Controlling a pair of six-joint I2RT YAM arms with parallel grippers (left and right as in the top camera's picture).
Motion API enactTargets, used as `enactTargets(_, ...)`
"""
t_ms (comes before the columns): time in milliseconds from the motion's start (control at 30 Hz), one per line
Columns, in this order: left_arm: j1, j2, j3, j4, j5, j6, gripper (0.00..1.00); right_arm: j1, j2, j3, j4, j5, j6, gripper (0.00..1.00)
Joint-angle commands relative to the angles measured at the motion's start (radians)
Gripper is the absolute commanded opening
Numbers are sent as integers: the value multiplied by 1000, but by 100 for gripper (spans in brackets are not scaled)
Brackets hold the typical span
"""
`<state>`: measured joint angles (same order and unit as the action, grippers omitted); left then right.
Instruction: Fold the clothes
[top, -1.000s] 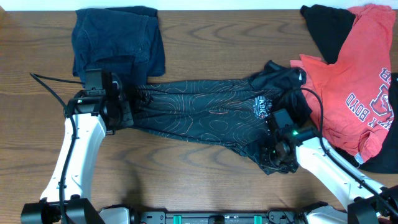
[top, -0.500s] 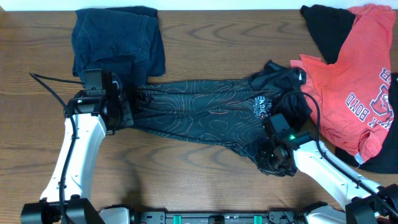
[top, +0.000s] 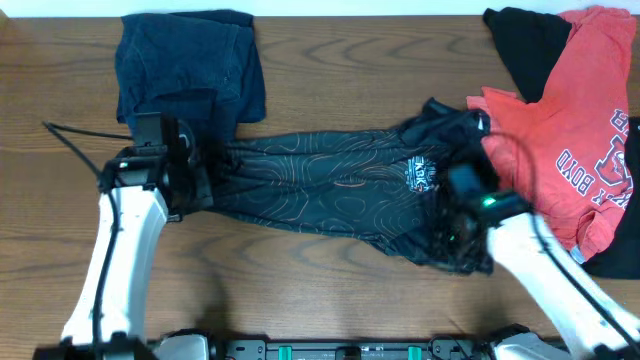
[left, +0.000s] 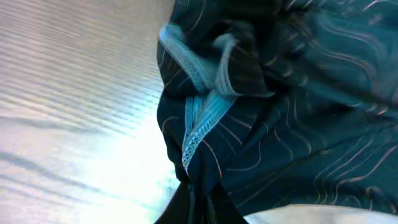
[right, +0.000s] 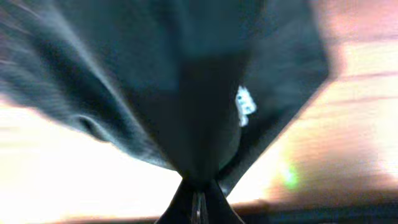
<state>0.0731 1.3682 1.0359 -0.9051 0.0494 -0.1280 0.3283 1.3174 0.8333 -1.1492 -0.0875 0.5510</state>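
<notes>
Glossy black shirt (top: 320, 175), thin reddish contours

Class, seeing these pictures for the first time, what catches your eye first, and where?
A black shirt with thin contour lines lies stretched across the middle of the table, pinched at either end by the left gripper and right gripper. A red T-shirt lies at the right, a dark blue garment at the back left.

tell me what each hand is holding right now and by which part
Both hold the black shirt. The left hand pinches the bunched stitched edge at its left end; the right hand pinches a fold near its lower right corner.
</notes>
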Motion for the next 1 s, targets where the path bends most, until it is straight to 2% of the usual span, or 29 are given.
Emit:
enactTargets(0,4,-96,59,-35,-4,-9,6,-52,-63,125,-98,27,-104,1)
enactTargets(167,4,-177,59,-100,-4,-9,6,-91,-101,241,-266,1,-179,1)
enactTargets(333,4,-236,59,-152,-4,-9,6,-93,-130,306,-320,-22,-202,1)
enactTargets(633,4,-182,58,-93,-5,-9,6,-100,-72,329,-95,30,-246,1)
enactTargets(767,5,-109,58,-33,-5,-9,6,-132,11,329,13,83,-285,1)
enactTargets(967,5,31,58,71,-16,-9,6,-217,164,329,182,41,-350,1)
